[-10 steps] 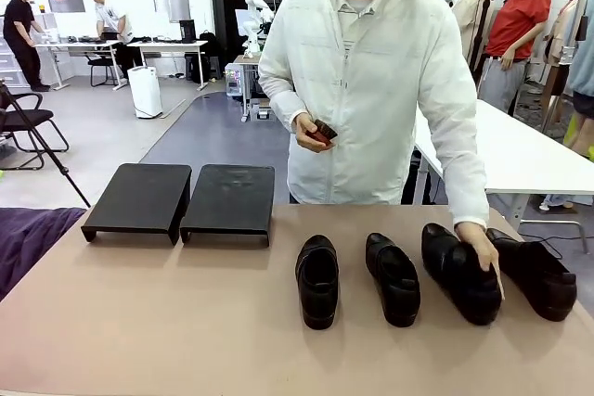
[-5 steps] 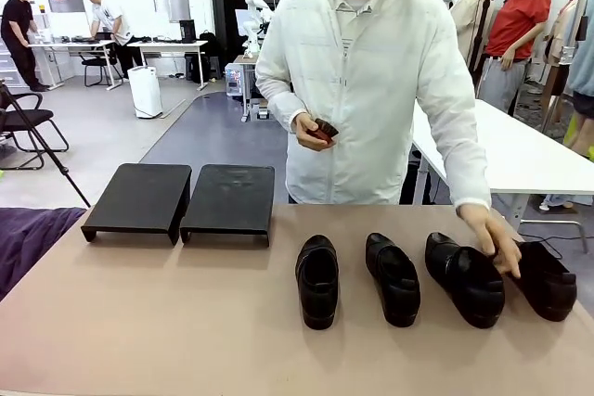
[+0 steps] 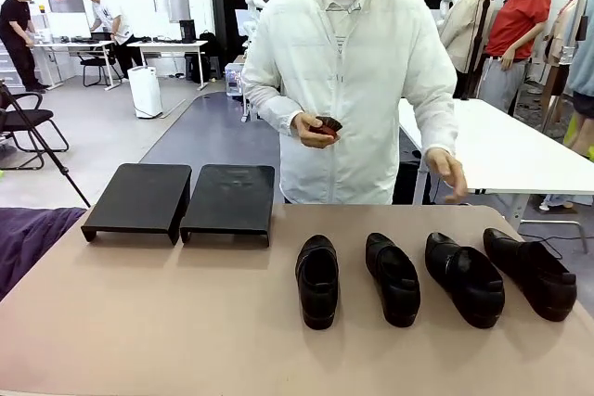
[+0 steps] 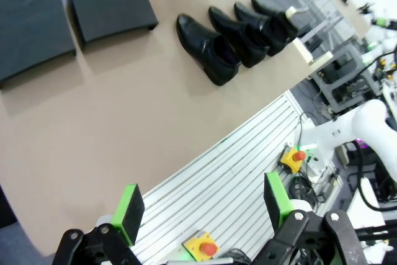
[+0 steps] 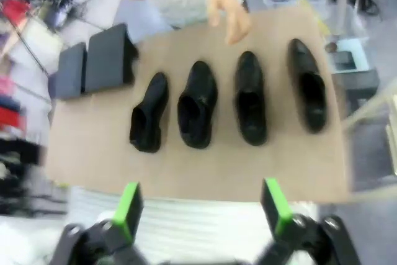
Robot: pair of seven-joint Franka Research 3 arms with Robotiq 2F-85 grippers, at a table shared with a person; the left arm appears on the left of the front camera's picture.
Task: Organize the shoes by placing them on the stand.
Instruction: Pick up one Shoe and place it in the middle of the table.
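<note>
Starts at 0 of 4: nearest, has left gripper (image 4: 203,202) and right gripper (image 5: 201,206) both spread wide and empty, raised on the robot's side of the table (image 3: 167,331). Farther out, finds all 4 shoes (image 3: 317,280) lined up side by side on the right half. Farthest, at the back left, finds the stand (image 3: 139,197) bare on both of its 2 platforms, leaving every placement to do.

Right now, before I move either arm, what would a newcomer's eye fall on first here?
The row of four black shoes stands out first, side by side on the right half of the tan table. Behind and to the left of them sit the stand's two platforms, with nothing on them. Across the table a person in a white jacket holds one hand above the far edge, off the shoes.
</note>
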